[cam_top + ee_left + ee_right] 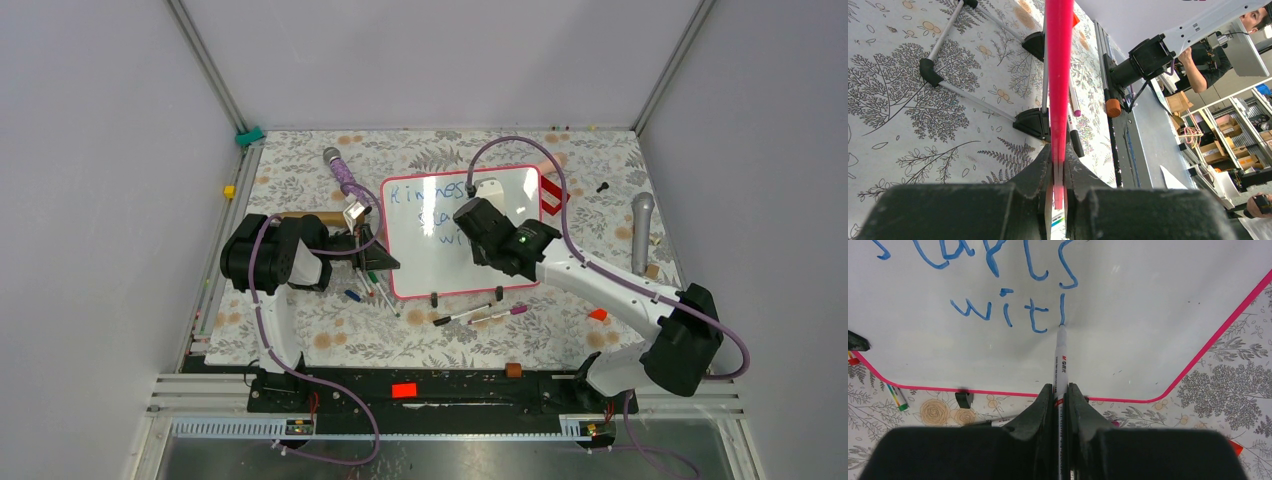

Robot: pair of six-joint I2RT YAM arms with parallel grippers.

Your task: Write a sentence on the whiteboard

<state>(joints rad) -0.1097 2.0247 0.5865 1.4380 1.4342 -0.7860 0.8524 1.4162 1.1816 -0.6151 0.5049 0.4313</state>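
Note:
The whiteboard (420,255), glossy white with a pink-red rim, lies mid-table with blue writing in three lines. My left gripper (386,262) is shut on its left edge; the left wrist view has the pink rim (1059,75) running edge-on between the closed jaws of the left gripper (1058,165). Over the board's middle, my right gripper (468,214) is shut on a white marker (1061,360). In the right wrist view the right gripper (1061,390) holds the marker with its tip on the whiteboard (1148,300), at the foot of the last blue stroke after "wit".
Two loose markers (462,317) (497,315) lie just in front of the board's black clip feet (434,298). More pens (365,290) sit under the left gripper. A grey microphone (641,230) lies at right and a purple one (345,180) at back left, with a small orange block (598,314) near the right arm.

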